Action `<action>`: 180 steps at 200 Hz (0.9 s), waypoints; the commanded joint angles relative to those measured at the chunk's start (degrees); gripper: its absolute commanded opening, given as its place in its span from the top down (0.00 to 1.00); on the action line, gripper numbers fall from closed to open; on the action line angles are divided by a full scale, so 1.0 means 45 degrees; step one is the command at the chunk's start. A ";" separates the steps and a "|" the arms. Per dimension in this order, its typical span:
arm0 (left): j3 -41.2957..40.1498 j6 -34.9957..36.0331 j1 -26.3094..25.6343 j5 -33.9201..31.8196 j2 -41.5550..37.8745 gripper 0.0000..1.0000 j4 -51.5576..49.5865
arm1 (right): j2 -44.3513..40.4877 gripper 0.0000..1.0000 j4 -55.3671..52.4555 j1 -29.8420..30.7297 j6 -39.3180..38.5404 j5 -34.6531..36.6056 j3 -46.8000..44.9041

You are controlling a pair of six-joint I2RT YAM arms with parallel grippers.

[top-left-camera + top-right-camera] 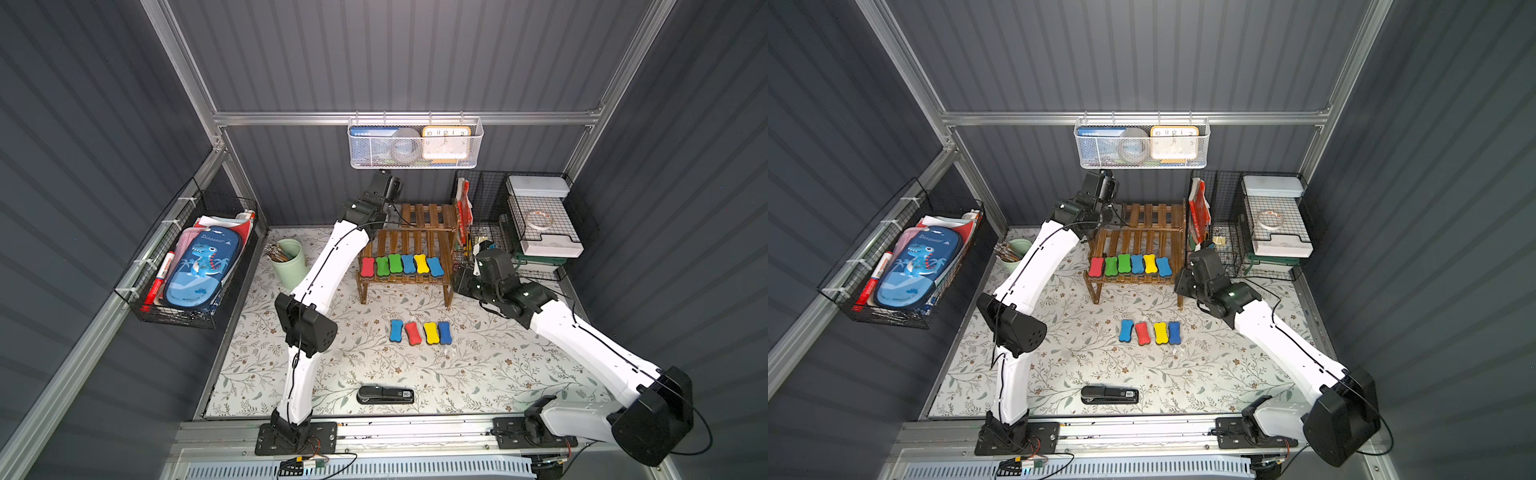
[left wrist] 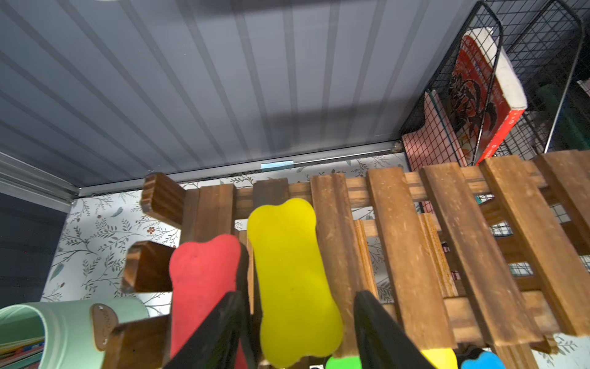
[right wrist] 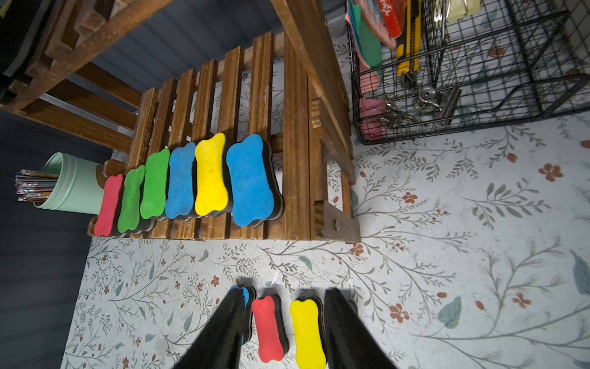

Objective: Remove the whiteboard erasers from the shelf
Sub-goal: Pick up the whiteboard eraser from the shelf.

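Note:
My left gripper (image 2: 298, 297) stands open over the top tier of the brown slat shelf (image 2: 399, 239). A yellow whiteboard eraser (image 2: 287, 271) lies between its fingers, with a gap on one side. A red eraser (image 2: 201, 278) lies beside it. In both top views the left arm hides these two. Several erasers (image 1: 408, 264) (image 3: 210, 175) line the lower tier's front edge. Several more (image 1: 419, 332) (image 1: 1150, 332) lie in a row on the table. My right gripper (image 3: 287, 306) hangs open and holds nothing, by the shelf's right end (image 1: 461, 282).
A black stapler (image 1: 385, 395) lies near the table's front edge. A green cup of pencils (image 1: 289, 262) stands left of the shelf. The black wire-grid organizer (image 1: 528, 220) stands right of it. A white mesh basket (image 1: 415, 143) hangs on the back wall.

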 commanded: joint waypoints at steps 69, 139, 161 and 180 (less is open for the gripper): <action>-0.0053 0.0288 -0.0390 -0.0179 -0.0449 0.39 0.0489 | 0.0198 0.55 -0.0032 -0.0057 0.0043 0.0095 0.0118; -0.0190 0.0181 -0.0524 -0.0948 -0.0140 0.40 0.0561 | 0.0202 0.55 -0.0062 -0.0059 0.0017 0.0076 0.0211; -0.0358 0.0113 -0.0523 -0.1127 -0.0165 0.39 0.0769 | 0.0154 0.55 -0.0102 -0.0075 -0.0019 0.0108 0.0235; -0.0164 0.0059 -0.0524 -0.1254 0.0007 0.39 0.0659 | 0.0153 0.54 -0.0123 -0.0082 -0.0043 0.0118 0.0235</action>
